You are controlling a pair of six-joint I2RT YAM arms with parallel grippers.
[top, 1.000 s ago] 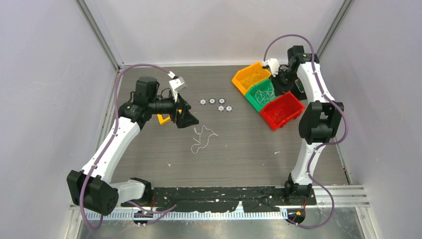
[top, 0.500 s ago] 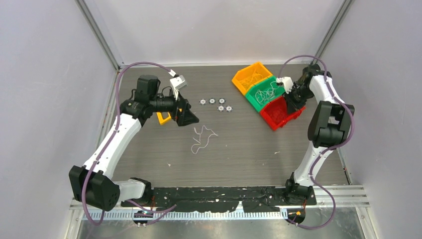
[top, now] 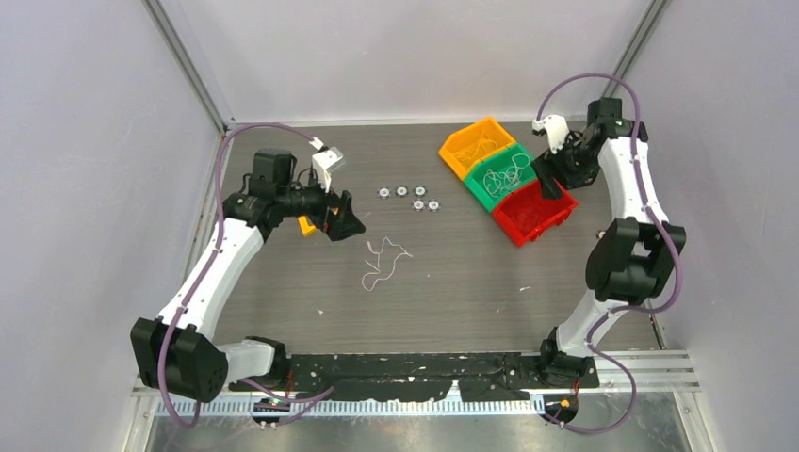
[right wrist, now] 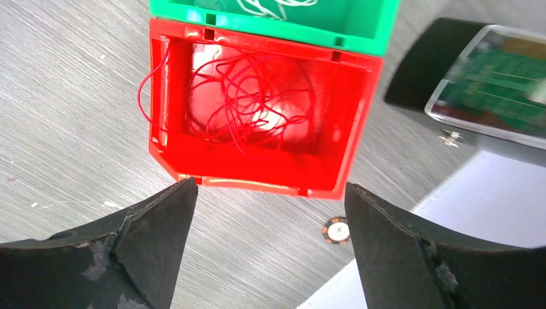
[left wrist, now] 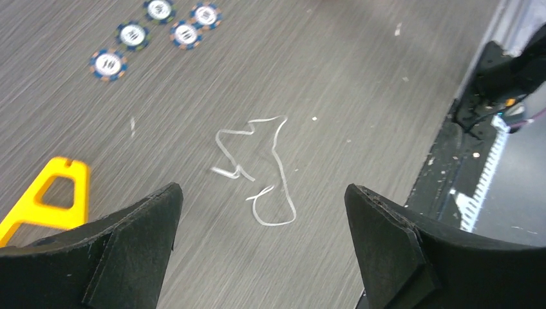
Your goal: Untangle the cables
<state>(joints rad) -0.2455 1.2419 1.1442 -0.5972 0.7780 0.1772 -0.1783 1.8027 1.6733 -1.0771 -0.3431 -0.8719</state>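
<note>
red cables (right wrist: 251,96) sit in a loose tangle inside the red bin (right wrist: 257,185), one strand hanging over its wall. right gripper (top: 549,179) hovers right above that bin, jaws wide, nothing in them. the white cable (left wrist: 257,170) lies on the table (top: 471,301) well away from the red bin, on the left arm's side, left gripper (top: 341,221) wide open and empty high up and off to one side of it. my worry: that draped strand snags and drags the whole wad out, or a grab at the thin white one closes on bare table.

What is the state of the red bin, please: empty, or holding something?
Holding something: the right wrist view shows a loose tangle of thin red cable lying inside the red bin.
</note>
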